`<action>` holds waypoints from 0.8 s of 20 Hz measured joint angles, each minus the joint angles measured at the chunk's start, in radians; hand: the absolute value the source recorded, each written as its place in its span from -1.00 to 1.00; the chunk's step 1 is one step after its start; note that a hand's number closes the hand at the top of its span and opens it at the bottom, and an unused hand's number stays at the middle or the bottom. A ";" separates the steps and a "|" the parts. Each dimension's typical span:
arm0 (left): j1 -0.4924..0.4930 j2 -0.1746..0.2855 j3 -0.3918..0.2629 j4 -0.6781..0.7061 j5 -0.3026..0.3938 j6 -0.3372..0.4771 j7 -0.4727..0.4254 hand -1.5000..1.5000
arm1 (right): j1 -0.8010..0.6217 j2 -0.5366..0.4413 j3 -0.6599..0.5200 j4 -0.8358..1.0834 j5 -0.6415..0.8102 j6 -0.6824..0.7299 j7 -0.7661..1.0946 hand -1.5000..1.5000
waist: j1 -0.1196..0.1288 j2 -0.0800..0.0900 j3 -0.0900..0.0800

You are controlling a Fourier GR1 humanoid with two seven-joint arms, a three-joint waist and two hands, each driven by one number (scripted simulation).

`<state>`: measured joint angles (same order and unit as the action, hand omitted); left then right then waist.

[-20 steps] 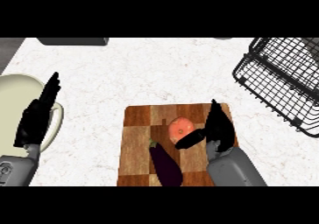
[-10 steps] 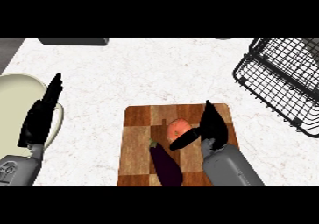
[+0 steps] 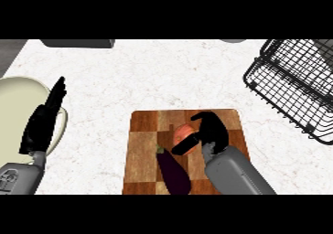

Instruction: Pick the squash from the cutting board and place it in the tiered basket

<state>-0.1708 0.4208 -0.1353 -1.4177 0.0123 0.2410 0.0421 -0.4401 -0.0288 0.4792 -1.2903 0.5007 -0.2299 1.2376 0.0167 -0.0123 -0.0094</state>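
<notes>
From the head view, the step in hand is the grasp itself: the right robot hand (image 3: 211, 130) has its fingers arched over the squash (image 3: 182, 132) and its thumb tucked in below, so it is curled round the orange-pink vegetable rather than spread apart. The squash sits on the wooden cutting board (image 3: 143, 132), towards its upper middle, and only its left part shows past the black fingers. Whether it has left the wood at all cannot be told from this angle. Just beside it, lower on the board, lies a dark purple eggplant (image 3: 173, 172), its stem end near the thumb. The wire tiered basket (image 3: 294, 84) stands at the upper right of the white speckled surface (image 3: 129, 77), well apart from the board. The left robot hand (image 3: 42, 123) rests at the left edge with its fingers straight, over the rim of a cream plate (image 3: 10, 100), and takes no part. As I judge it, the task is at an early stage, with the pick barely secured and the placing not yet begun. The next move calls for a straight lift clear of the board without nudging the eggplant, then a carry up and to the right, high enough to clear the basket's rim before lowering the squash inside.
</notes>
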 measured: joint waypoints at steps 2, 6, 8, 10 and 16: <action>0.007 0.000 0.002 -0.006 -0.002 -0.003 -0.002 0.00 | -0.023 -0.002 0.032 0.026 0.005 0.000 -0.004 1.00 | 0.000 -0.002 -0.001; 0.012 -0.009 0.000 -0.030 -0.014 0.003 0.015 0.00 | -0.065 -0.003 0.029 0.061 -0.007 -0.001 -0.012 1.00 | -0.004 -0.003 -0.001; 0.007 -0.010 0.007 -0.027 -0.016 0.004 0.024 0.00 | -0.072 -0.003 0.036 0.054 -0.011 -0.016 -0.012 1.00 | -0.006 -0.001 0.001; 0.000 -0.016 0.011 -0.014 -0.019 0.004 0.019 0.00 | -0.094 0.001 0.022 0.065 -0.009 -0.028 -0.016 1.00 | -0.008 0.004 0.003; -0.014 -0.031 -0.006 -0.012 -0.027 -0.009 0.000 0.00 | -0.358 -0.016 -0.123 0.365 0.052 -0.048 -0.081 1.00 | 0.041 0.031 0.007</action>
<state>-0.1843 0.3897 -0.1409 -1.4297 -0.0148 0.2316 0.0420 -0.7986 -0.0450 0.3567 -0.9254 0.5528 -0.2779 1.1565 0.0582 0.0184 -0.0027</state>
